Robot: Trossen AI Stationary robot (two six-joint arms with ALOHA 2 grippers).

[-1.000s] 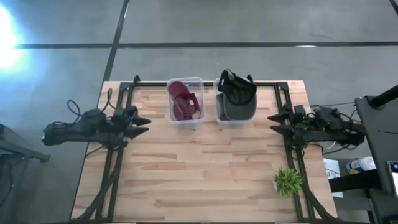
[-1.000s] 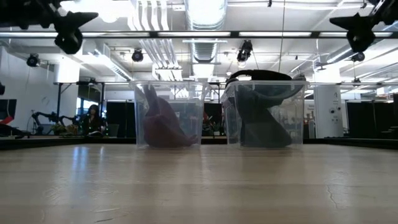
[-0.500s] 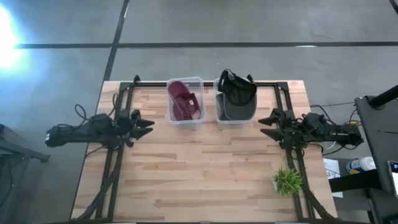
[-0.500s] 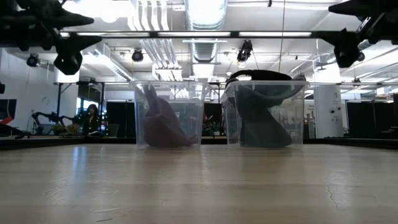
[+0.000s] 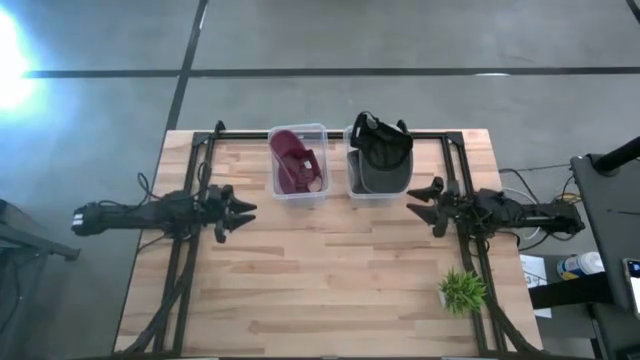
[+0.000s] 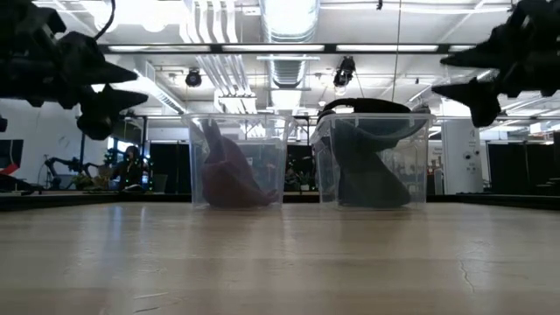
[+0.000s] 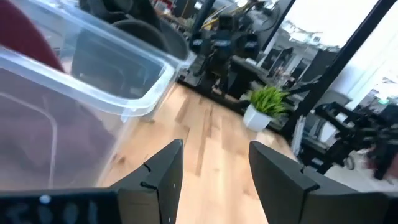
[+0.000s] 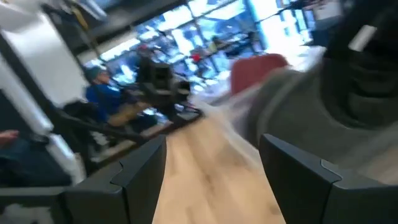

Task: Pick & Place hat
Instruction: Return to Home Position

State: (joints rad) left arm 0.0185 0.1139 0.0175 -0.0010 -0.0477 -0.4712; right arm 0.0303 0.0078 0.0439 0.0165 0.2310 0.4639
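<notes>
The left arm stretches level, reaching inward from the left, and the left gripper (image 5: 242, 212) has its fingers spread with nothing between them. The right arm mirrors it, and the right gripper (image 5: 420, 203) is likewise spread, facing the other.

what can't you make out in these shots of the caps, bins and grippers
Red fabric cap in the left clear plastic bin, black fabric cap in the right clear plastic bin: low view, cloudy walls leave only dark shapes.
Left gripper and right gripper, both open above the table: low view, arms cut off by the edges.
Person behind the table: low view, too small.
</notes>
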